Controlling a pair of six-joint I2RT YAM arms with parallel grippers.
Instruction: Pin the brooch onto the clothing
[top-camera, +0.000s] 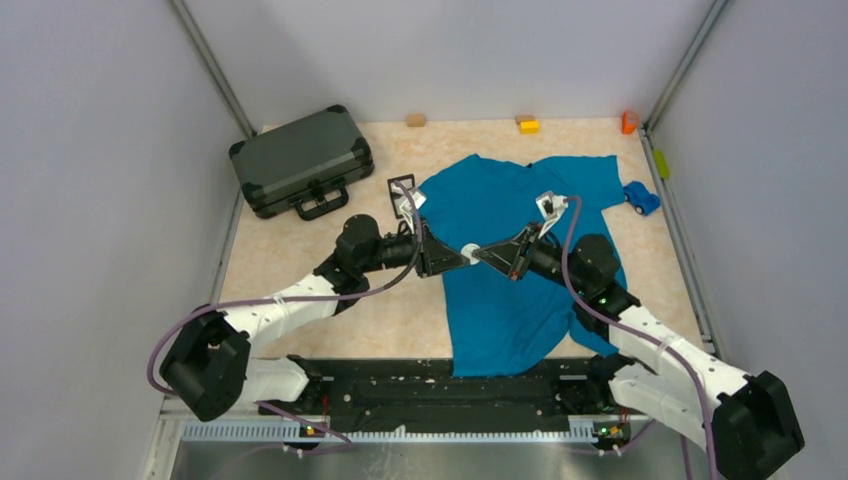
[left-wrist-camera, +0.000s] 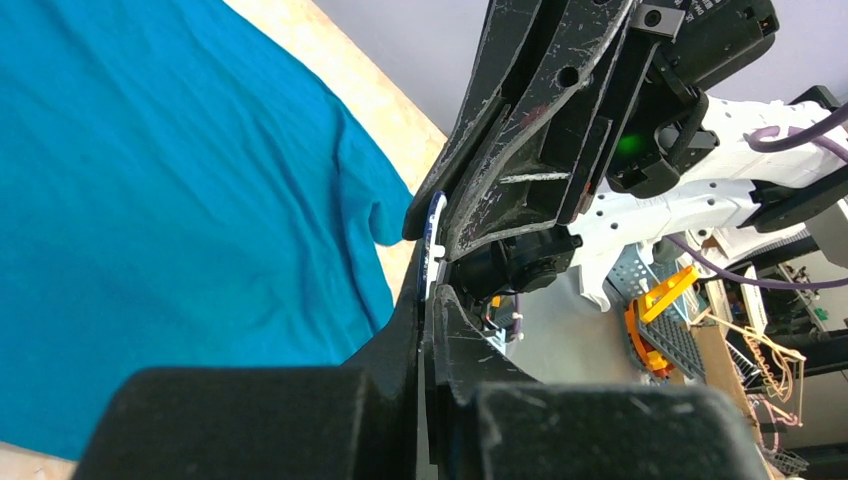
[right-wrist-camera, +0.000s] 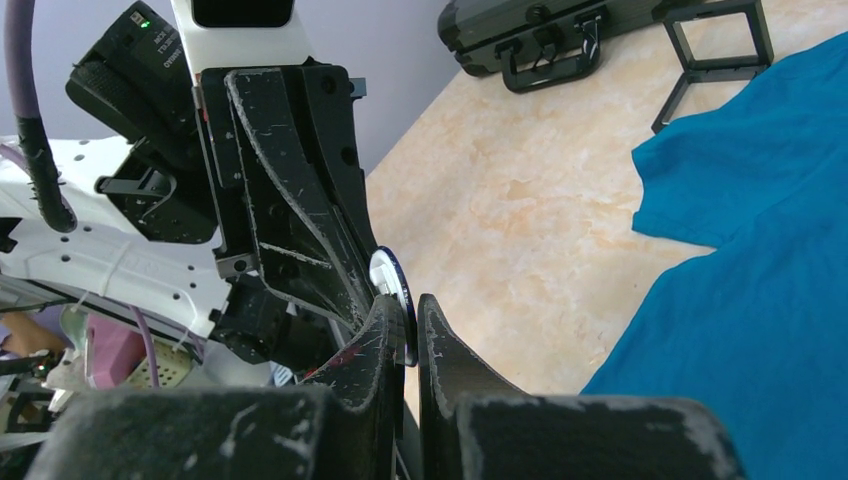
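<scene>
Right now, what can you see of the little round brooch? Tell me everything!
The brooch is a tiny flat disc with a pale face and a dark blue rim, and it looks hard. It is held level in the air, pinched from both sides: the left end effector and the right end effector are both shut on it, tip to tip. It sits above the teal T-shirt, not pinned on and seemingly not touching it. No pin shows.

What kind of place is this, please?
Probably a robotics lab test cell: grey panels wall in the table, two arms are mounted at its edge, with props like a toy car.
</scene>
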